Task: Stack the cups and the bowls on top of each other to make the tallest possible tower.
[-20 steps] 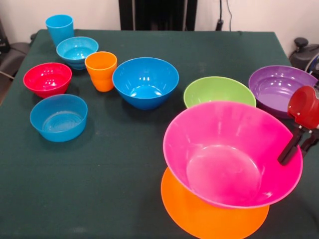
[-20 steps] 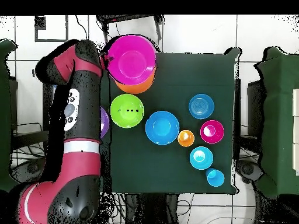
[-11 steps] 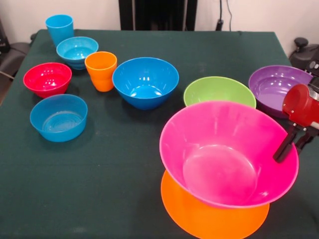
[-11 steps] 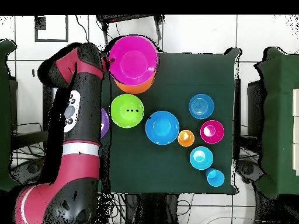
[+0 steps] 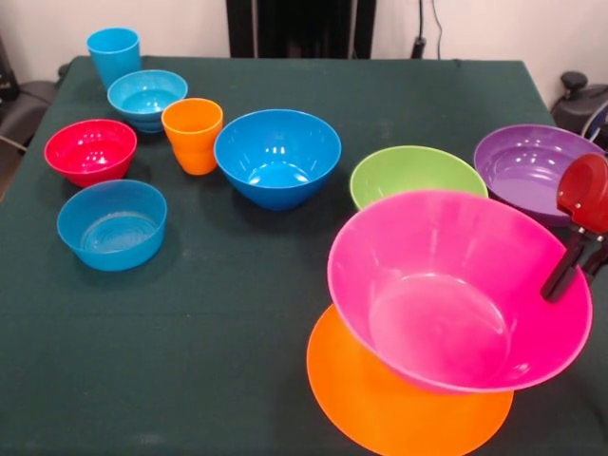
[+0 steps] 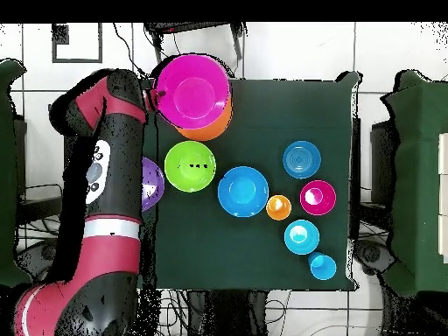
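My gripper [image 5: 567,269] is shut on the right rim of the big pink bowl [image 5: 446,304], which hangs tilted just above the flat orange bowl [image 5: 380,413]. From overhead, the pink bowl [image 6: 194,92] covers most of the orange bowl [image 6: 213,132], and the gripper [image 6: 159,94] sits at its left rim. The green bowl [image 5: 413,171] and purple bowl [image 5: 527,166] stand just behind. Left of them is the large blue bowl [image 5: 277,152]. The orange cup [image 5: 193,133] and light blue cup [image 5: 114,52] stand upright at the far left.
A red bowl [image 5: 90,149] and two small light blue bowls [image 5: 145,95] [image 5: 112,223] sit on the left of the green cloth. In the overhead view the arm [image 6: 109,184] runs along the table's left edge and partly covers the purple bowl [image 6: 153,182].
In the front view the gripper and the pink bowl drifted slightly left, then shifted right. The bowl now sits further right over the orange base.
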Available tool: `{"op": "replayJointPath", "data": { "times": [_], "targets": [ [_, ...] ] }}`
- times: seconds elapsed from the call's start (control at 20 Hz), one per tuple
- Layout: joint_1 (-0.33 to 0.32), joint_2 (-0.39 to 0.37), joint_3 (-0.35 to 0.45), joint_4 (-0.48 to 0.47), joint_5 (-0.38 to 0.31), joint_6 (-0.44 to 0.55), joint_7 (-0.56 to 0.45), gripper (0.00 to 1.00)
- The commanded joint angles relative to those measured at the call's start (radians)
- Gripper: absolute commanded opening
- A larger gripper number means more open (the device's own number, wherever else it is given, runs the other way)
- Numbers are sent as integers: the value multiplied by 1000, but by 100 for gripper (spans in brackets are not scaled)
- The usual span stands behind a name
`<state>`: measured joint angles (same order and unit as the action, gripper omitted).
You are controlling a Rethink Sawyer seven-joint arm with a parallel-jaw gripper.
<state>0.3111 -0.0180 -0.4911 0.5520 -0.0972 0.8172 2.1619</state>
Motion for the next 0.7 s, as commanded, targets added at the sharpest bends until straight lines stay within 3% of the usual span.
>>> {"op": "replayJointPath", "data": {
  "times": [0.05,0.7],
  "targets": [
    [19,21,71,119,-68,-15,-79,0],
    [6,13,76,130,-76,-29,-116,0]
  ]
}}
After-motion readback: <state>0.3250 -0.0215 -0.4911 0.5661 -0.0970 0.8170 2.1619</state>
